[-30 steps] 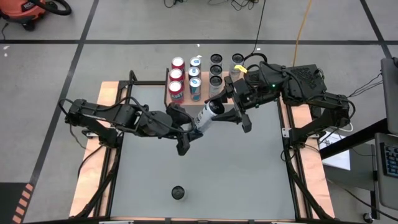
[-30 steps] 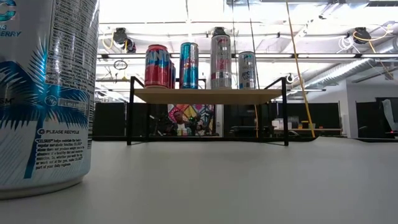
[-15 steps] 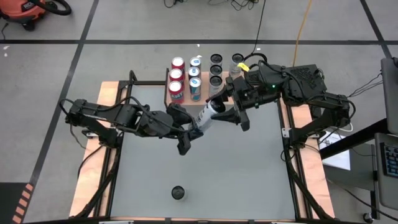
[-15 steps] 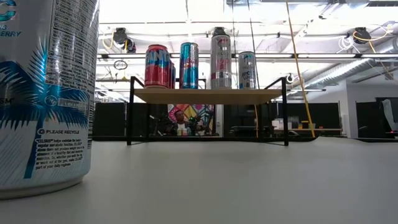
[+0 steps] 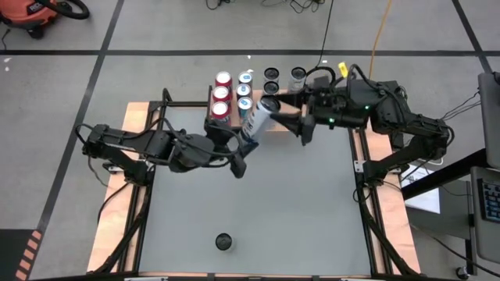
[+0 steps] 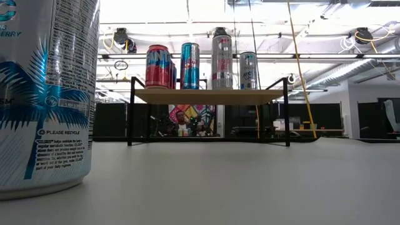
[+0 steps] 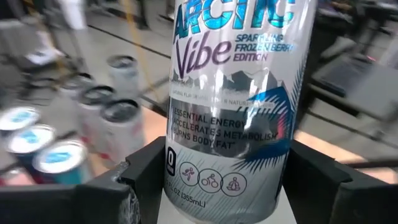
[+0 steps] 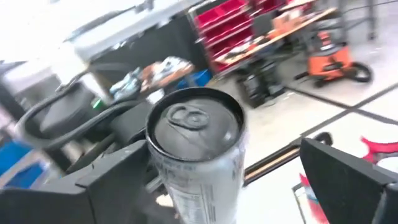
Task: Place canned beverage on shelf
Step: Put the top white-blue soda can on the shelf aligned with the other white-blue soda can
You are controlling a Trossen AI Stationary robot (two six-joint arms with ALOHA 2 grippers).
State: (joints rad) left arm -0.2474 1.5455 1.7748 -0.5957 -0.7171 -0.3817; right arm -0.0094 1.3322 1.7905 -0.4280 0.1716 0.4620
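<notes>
Can [image 5: 258,119] sits tilted in your left pincer [image 5: 239,148], clamped low on its body, near the shelf [image 5: 212,123]. Right pincer [image 5: 303,127] stands wide beside its top. Smooth, slippery, dentable metal: hold mid-body.

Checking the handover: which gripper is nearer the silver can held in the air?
Left. The left gripper is clamped on the lower body of the silver can. The right gripper stands open off the can's top end, its fingers either side and apart from it.
</notes>
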